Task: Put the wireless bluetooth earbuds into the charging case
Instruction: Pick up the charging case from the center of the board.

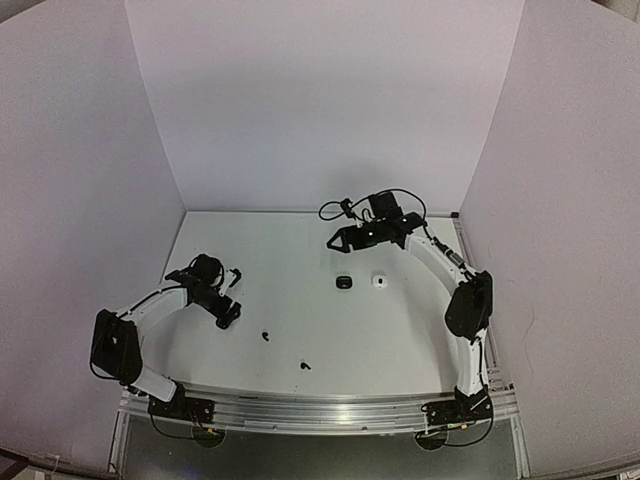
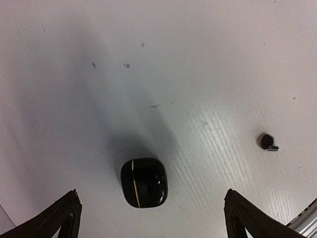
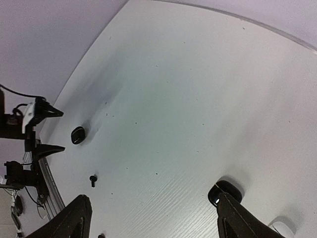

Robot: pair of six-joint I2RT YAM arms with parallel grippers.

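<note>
White bench (image 1: pixel 300 240) carried two black earbuds (image 1: pixel 265 335) loose near its front edge. Left end effector (image 1: pixel 230 314), jaws apart, hung over a black case (image 2: pixel 143 182); right end effector (image 1: pixel 332 243) stood likewise apart, empty. Earbuds were judged light and slippery: pinch the body gently

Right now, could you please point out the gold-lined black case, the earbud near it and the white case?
gold-lined black case (image 2: pixel 144 183), left wrist view, its top.
earbud (image 2: pixel 267 142), left wrist view, round body.
white case (image 1: pixel 379 281), top view, its middle.
</note>
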